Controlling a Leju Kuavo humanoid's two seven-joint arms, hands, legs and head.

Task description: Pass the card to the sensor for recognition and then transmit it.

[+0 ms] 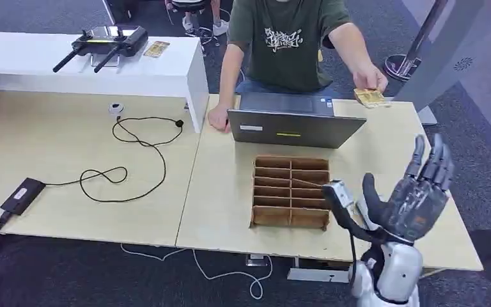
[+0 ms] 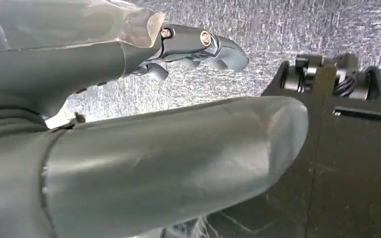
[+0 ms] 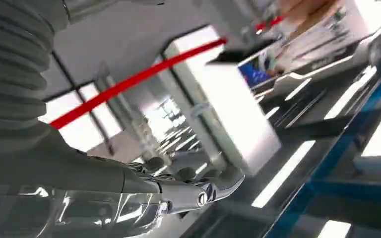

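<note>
Head view: robot's right hand [image 1: 419, 192] raised over the wooden bench [image 1: 224, 204], fingers spread, holding nothing. Beyond a grey laptop [image 1: 294, 121], a person's hand [image 1: 372, 82] holds the card [image 1: 369, 97] at the bench's far edge. A divided wooden tray [image 1: 291, 192] lies just before the laptop. Left wrist view: left hand [image 2: 129, 99] hangs above speckled floor [image 2: 258, 29], fingers loosely apart, empty. Right wrist view: right hand's fingers apart, nothing held, blurred room behind.
</note>
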